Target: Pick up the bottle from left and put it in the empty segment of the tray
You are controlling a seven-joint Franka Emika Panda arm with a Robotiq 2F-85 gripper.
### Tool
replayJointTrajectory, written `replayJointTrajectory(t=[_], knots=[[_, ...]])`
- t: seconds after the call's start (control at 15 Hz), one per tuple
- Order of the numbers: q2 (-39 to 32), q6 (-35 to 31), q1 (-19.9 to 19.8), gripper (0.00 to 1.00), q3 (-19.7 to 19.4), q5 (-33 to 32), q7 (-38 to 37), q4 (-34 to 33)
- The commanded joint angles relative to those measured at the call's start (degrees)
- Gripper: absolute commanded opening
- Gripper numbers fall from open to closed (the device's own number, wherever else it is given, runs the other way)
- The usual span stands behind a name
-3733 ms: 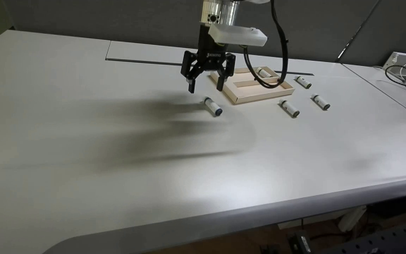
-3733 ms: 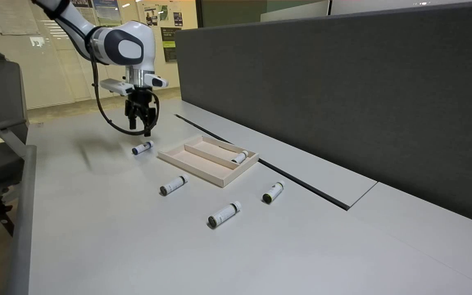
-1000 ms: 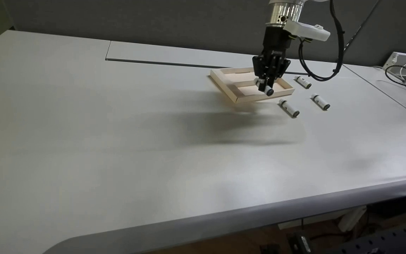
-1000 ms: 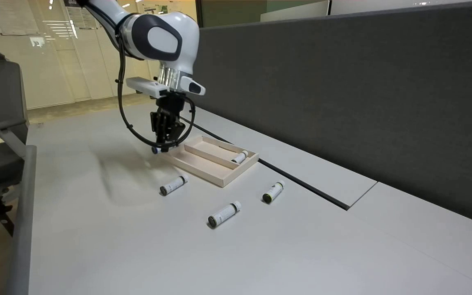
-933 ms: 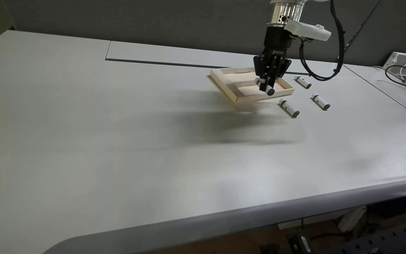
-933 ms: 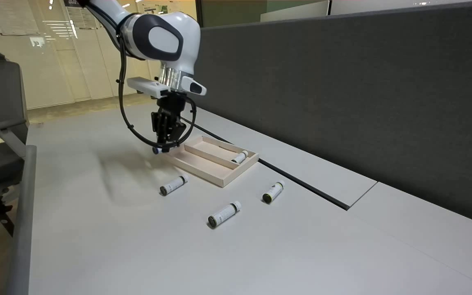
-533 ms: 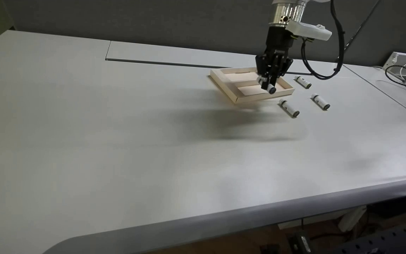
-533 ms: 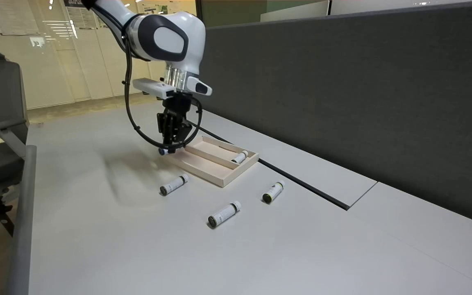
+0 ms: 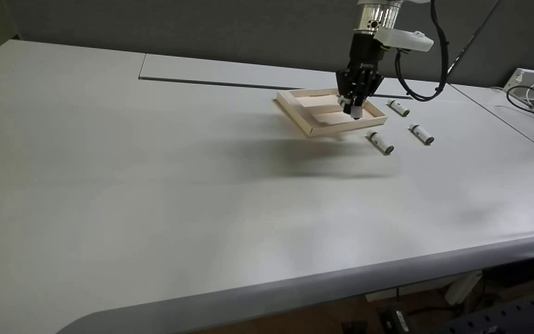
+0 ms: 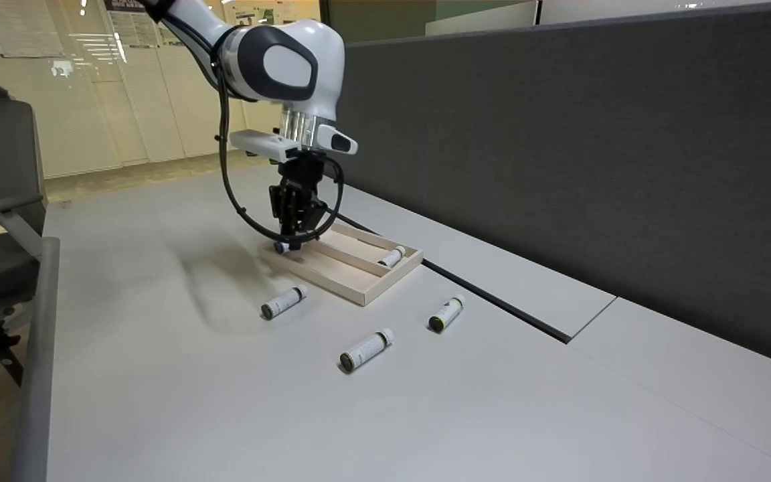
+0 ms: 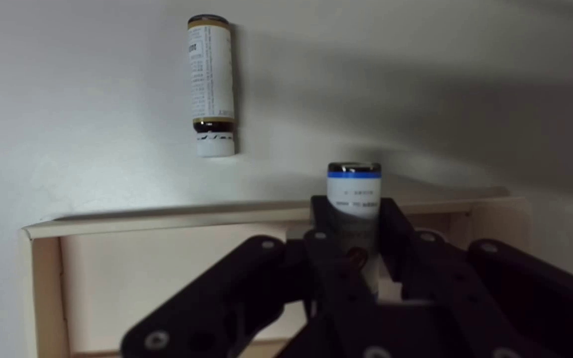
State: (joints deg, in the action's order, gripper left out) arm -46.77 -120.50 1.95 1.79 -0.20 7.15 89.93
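White labelling with small dark print wraps the cylindrical bottle (image 11: pixel 353 191), and a bright blue band borders its dark, glossy end. From where I stand, the gripper (image 11: pixel 356 214) is clamped on the bottle from both sides, jaws parted only by its body, with the blue-banded end protruding from the grip. The bottle hangs above the tray (image 11: pixel 167 222); in the wrist view, the dark end reaches beyond the tray's rim.
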Motion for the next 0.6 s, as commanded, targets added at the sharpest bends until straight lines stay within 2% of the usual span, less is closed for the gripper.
replayJointTrajectory(t=[0.0, 0.53], knots=[[-1.7, 0.0, 0.1, 0.07, -0.4, -1.3, -0.8, -3.1], [-5.1, -1.5, 0.2, 0.07, -0.6, -2.3, -0.7, -6.9]])
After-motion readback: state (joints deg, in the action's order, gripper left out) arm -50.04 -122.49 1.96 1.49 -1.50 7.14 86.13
